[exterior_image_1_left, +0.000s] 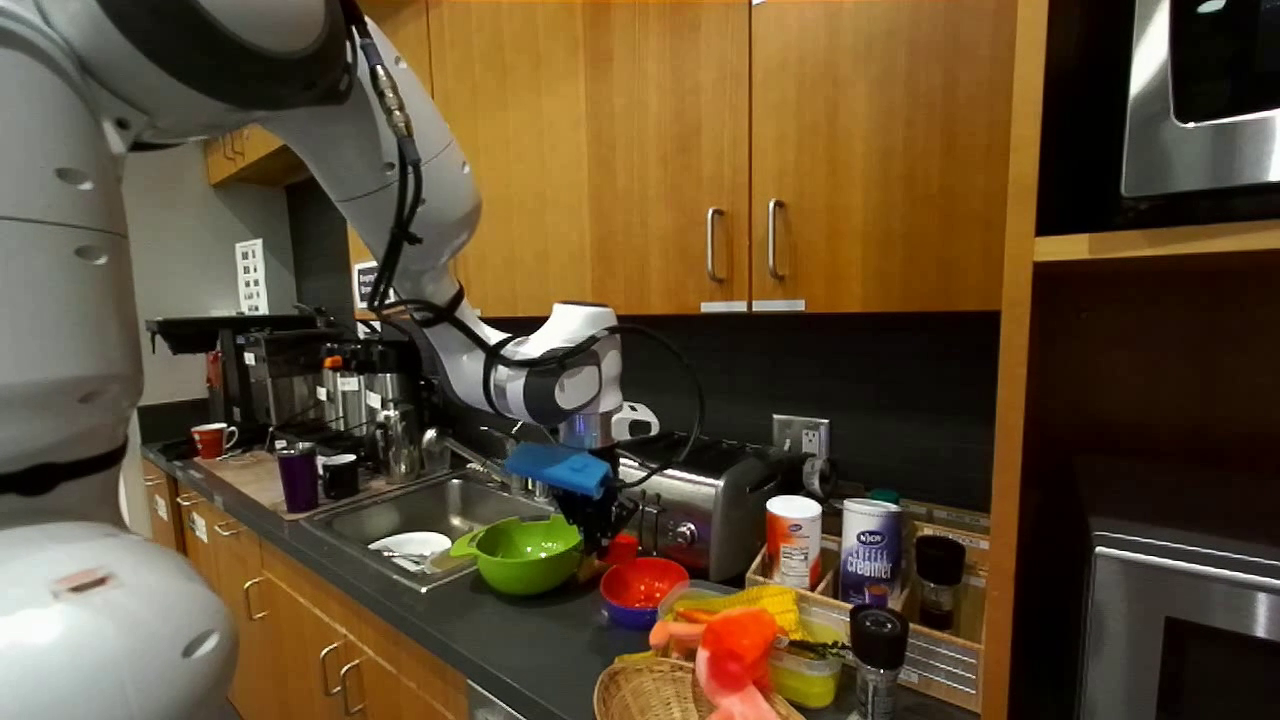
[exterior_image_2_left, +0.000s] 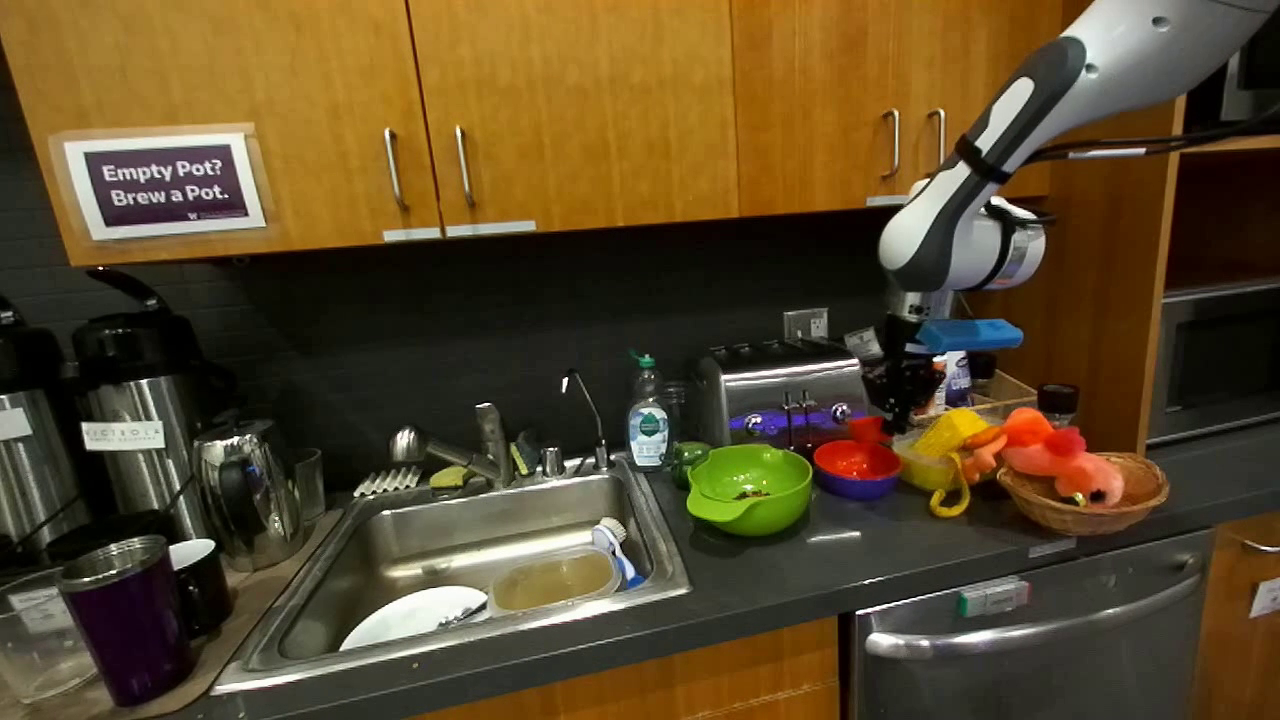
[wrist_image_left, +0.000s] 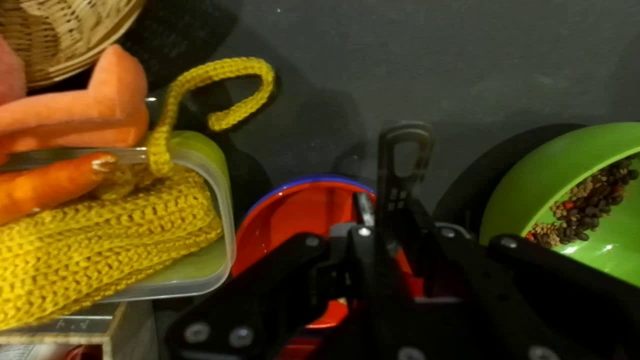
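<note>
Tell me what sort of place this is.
Looks like a kitchen, probably a shared office or break-room one: there's a metal sink, a toaster, and a sign reading "Empty Pot? Brew a Pot."

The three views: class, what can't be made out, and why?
Black handle, wrist view: one end hidden by the gripper.
Red bowl, wrist view: partly hidden by the gripper.
Green bowl, wrist view: right edge cuts it off.
Basket, in an exterior view: bottom edge cuts it off.
</note>
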